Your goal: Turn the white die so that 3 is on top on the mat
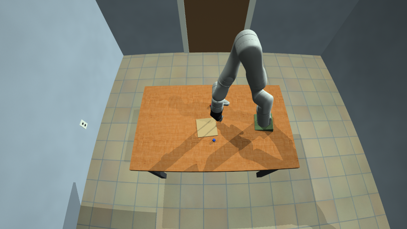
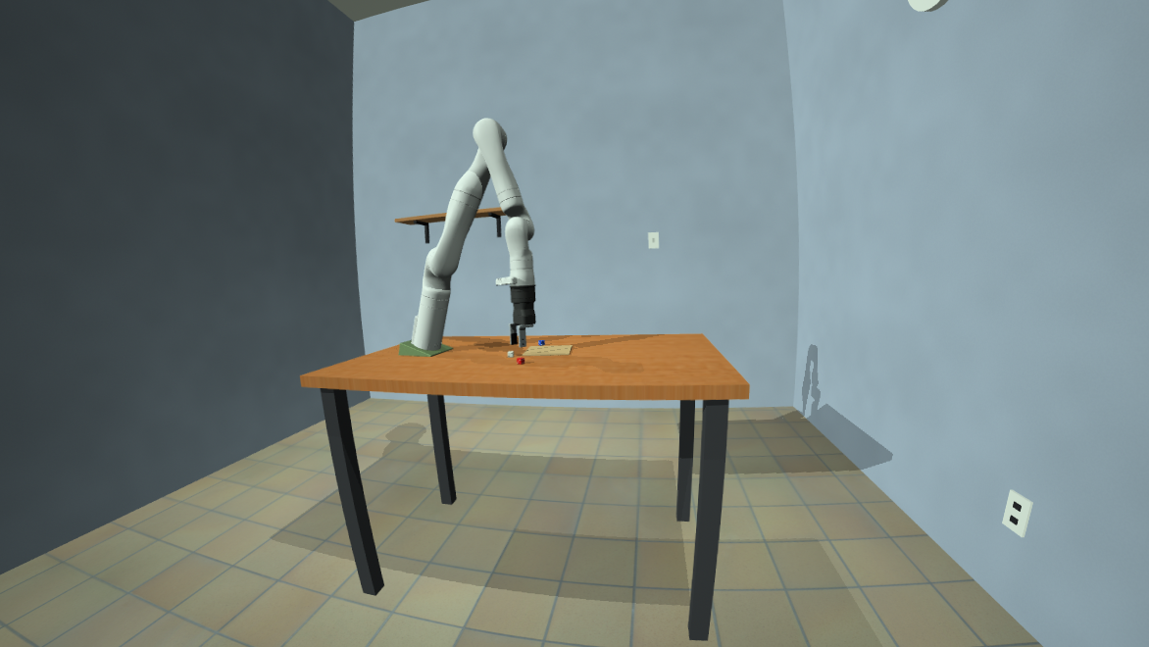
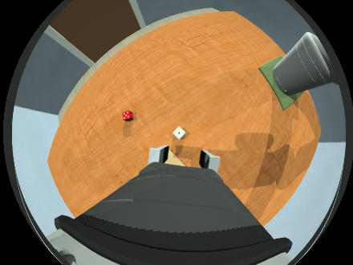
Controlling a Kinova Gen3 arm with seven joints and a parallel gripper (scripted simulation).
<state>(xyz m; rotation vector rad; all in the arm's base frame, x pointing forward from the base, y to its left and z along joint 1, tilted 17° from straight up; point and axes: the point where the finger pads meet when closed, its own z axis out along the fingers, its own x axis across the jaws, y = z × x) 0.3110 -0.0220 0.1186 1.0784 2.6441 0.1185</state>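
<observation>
One pip tops the white die (image 2: 510, 353) (image 3: 179, 132), which sits on the table (image 1: 165, 113) (image 2: 626, 370) (image 3: 208, 52), off the mat (image 1: 206, 127) (image 2: 554, 350) (image 3: 175, 160). The gripper (image 1: 219, 120) (image 2: 518, 345) (image 3: 184, 154) hovers near it, jaws wide apart and holding nothing.

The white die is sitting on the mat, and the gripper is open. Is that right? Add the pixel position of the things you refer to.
Not quite: the white die (image 2: 510, 353) (image 3: 179, 132) is on the table (image 1: 159, 113) (image 2: 643, 370) (image 3: 208, 52), off the mat (image 1: 206, 127) (image 2: 554, 350) (image 3: 174, 160). The exterior view shows that. The gripper (image 1: 219, 121) (image 2: 518, 345) (image 3: 184, 154) is open.
</observation>
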